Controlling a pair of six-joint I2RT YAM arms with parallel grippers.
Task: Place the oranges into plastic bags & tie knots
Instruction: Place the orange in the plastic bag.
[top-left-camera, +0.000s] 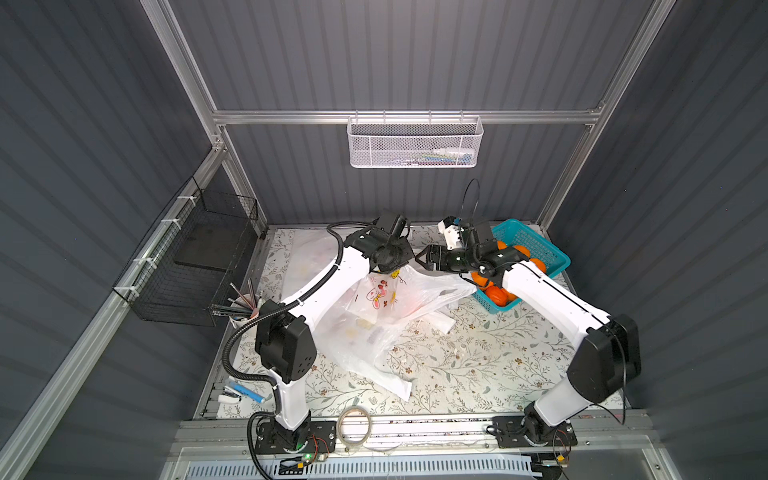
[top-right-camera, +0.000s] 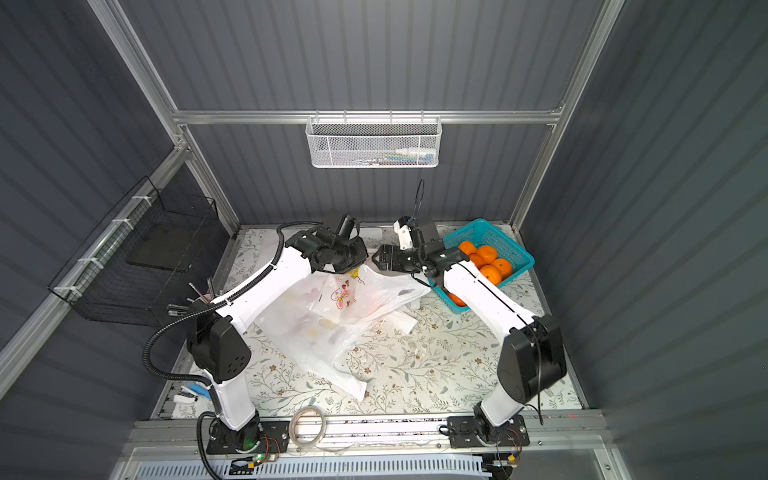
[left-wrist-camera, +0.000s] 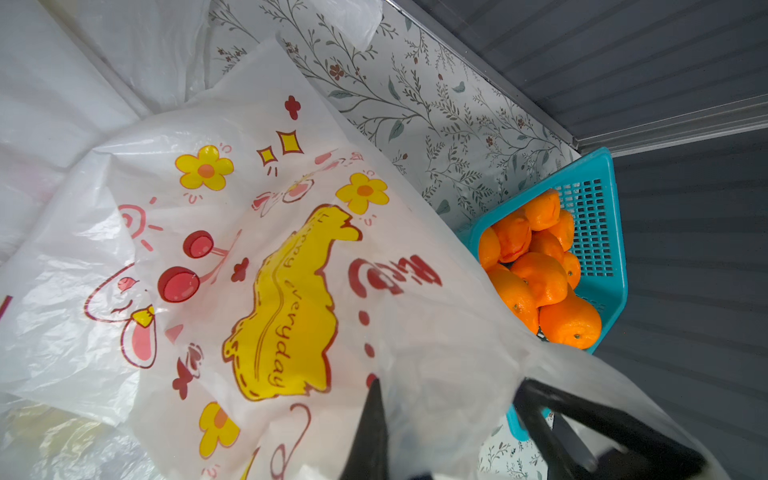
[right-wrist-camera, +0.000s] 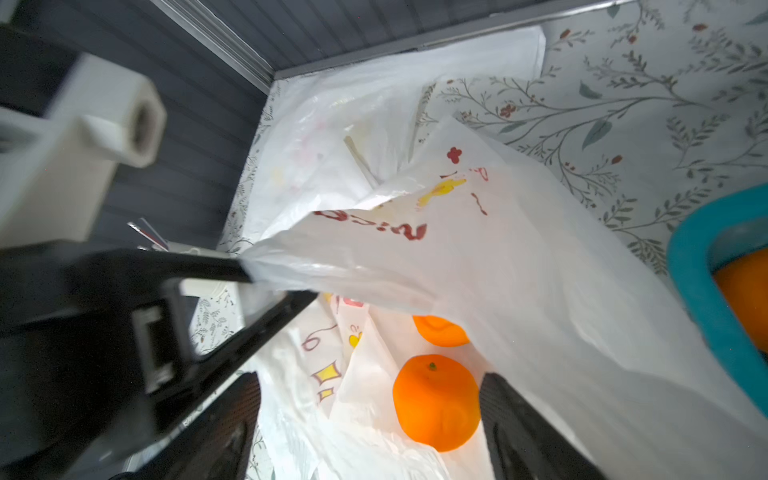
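Left gripper (right-wrist-camera: 266, 276) is clamped on the rim of the printed plastic bag (top-left-camera: 399, 295), holding its mouth up just beside the teal basket (top-left-camera: 536, 241). Right gripper (right-wrist-camera: 370, 380) hangs over that mouth, jaws spread, grasping nothing. Two oranges (right-wrist-camera: 436, 403) lie inside the bag; other oranges (top-right-camera: 486, 253) fill the basket.

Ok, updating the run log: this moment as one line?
left jaws: shut on bag | right jaws: open | in bag: two oranges

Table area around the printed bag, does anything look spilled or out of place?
No spill: two oranges lie inside the printed bag, the rest in the teal basket. Spare bags lie crumpled on the table.
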